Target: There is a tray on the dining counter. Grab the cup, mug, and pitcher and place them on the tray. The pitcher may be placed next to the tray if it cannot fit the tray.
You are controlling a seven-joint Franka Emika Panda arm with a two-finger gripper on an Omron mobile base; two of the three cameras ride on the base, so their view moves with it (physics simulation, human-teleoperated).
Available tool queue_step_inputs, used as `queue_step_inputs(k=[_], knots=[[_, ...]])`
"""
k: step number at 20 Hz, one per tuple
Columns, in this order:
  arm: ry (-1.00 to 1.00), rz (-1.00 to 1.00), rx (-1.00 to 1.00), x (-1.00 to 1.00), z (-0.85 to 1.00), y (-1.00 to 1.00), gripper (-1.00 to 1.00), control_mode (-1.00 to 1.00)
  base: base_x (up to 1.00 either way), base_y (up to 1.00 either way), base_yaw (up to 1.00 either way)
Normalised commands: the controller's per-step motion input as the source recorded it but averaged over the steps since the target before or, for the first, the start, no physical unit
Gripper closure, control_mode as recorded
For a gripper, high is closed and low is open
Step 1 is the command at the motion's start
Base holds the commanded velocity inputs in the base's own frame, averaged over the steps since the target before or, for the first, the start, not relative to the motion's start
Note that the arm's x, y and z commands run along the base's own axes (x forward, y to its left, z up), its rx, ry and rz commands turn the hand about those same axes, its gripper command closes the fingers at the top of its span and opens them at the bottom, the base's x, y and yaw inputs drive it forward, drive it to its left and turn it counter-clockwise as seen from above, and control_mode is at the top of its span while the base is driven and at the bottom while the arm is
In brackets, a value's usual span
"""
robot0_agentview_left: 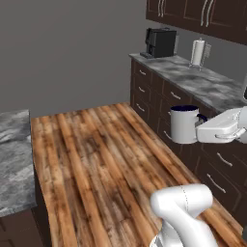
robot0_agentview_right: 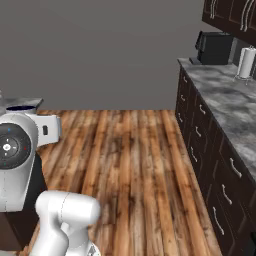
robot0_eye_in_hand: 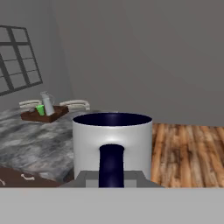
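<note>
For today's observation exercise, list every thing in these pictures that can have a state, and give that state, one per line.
mug: upright, held off the floor by its dark handle, apparently empty
gripper: jaws shut on the mug's handle
cup: upright on the tray
pitcher: upright on the tray, beside the cup
tray: on the dining counter, holding cup and pitcher
lower drawers: all shut

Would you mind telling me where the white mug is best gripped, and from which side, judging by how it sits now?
By its dark handle. The mug hangs upright in mid-air over the wooden floor, with the gripper shut on that handle from the side, level with the mug's body. In the hand view the handle faces the camera squarely, so a level approach from the handle side suits it and keeps the rim level.
</note>
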Motion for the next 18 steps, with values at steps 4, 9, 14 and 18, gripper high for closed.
queue_step_inputs(k=[4,9,14,18], knots=[[0.0,0.0,0.0,0.0,0.0,0.0,1.0,1.0,1.0,-0.69,0.0],[0.0,0.0,0.0,0.0,0.0,0.0,1.0,1.0,1.0,-0.08,-0.03],[0.0,0.0,0.0,0.0,0.0,0.0,1.0,1.0,1.0,0.7,-0.14],[0.0,0.0,0.0,0.0,0.0,0.0,1.0,1.0,1.0,0.67,-0.12]])
